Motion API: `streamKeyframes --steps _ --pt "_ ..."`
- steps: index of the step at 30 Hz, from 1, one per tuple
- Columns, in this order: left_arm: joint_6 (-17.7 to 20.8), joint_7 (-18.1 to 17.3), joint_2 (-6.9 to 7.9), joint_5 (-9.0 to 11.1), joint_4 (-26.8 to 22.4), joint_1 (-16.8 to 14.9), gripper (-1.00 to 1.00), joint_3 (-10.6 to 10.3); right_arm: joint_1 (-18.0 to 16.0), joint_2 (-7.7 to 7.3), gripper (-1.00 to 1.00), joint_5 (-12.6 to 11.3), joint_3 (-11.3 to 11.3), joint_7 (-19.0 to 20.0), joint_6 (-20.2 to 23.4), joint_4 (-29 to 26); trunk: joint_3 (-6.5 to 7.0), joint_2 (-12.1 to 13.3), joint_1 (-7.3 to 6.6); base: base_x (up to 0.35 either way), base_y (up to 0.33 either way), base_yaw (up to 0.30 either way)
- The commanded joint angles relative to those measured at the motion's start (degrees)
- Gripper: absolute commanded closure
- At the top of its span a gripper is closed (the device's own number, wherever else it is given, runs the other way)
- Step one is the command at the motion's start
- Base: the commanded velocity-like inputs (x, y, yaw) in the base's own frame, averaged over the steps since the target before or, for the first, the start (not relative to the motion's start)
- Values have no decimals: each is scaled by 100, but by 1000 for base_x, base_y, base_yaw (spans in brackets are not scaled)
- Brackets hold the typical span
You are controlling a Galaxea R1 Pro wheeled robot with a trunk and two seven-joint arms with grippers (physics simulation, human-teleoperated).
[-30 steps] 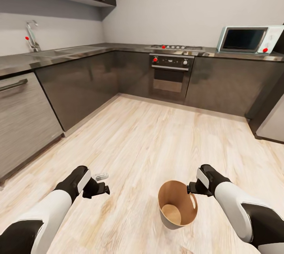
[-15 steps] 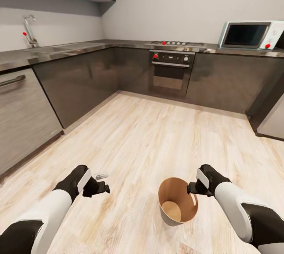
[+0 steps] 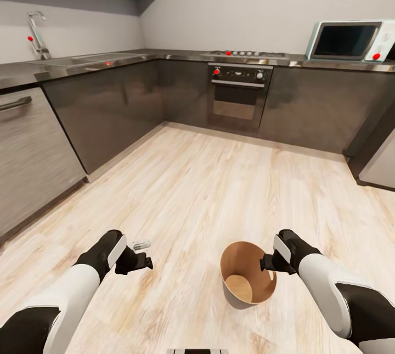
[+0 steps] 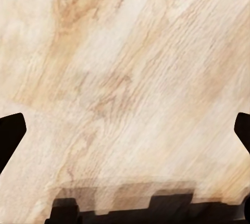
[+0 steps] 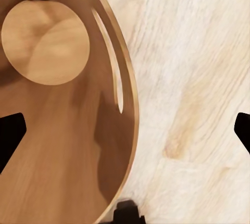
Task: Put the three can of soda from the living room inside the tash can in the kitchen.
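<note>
The tash can (image 3: 235, 262) stands on the wooden kitchen floor low in the head view, open-topped, with a coppery-brown inner wall. My right gripper (image 3: 265, 262) hangs open just beside its right rim. The right wrist view looks down into the tash can (image 5: 57, 146) and its round bottom is bare, with no can inside. My left gripper (image 3: 144, 261) is open over bare floor to the left of the tash can, nothing between its fingers (image 4: 11, 133). A small silvery piece (image 3: 141, 244) shows just beyond it; I cannot tell what it is. The cans of soda are out of view.
Dark cabinets (image 3: 104, 118) run along the left and back walls, with a built-in oven (image 3: 237, 96), a sink tap (image 3: 36, 33) and a microwave (image 3: 348, 40) on the counter. A steel fridge edge (image 3: 381, 170) stands at the right. Open floor (image 3: 219, 189) lies ahead.
The whole head view has shifted a little, so the camera has moved; counters and microwave sit slightly differently in frame. Both arms and the tash can keep their places.
</note>
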Motion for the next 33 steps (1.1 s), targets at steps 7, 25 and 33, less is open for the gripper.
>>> streamKeyframes --steps 7,25,33 --pt "-11 2 0 0 0 0 -100 0 0 -2 -100 10 0 -3 0 -8 -32 0 0 0 0 0" --pt "-23 -2 0 0 0 0 -100 0 0 3 -100 -3 0 -4 0 0 -234 -284 159 0 0 0" --pt "-34 -3 0 0 0 0 -100 0 1 2 -100 -3 -2 0 0 1 -297 -285 161 0 0 0"
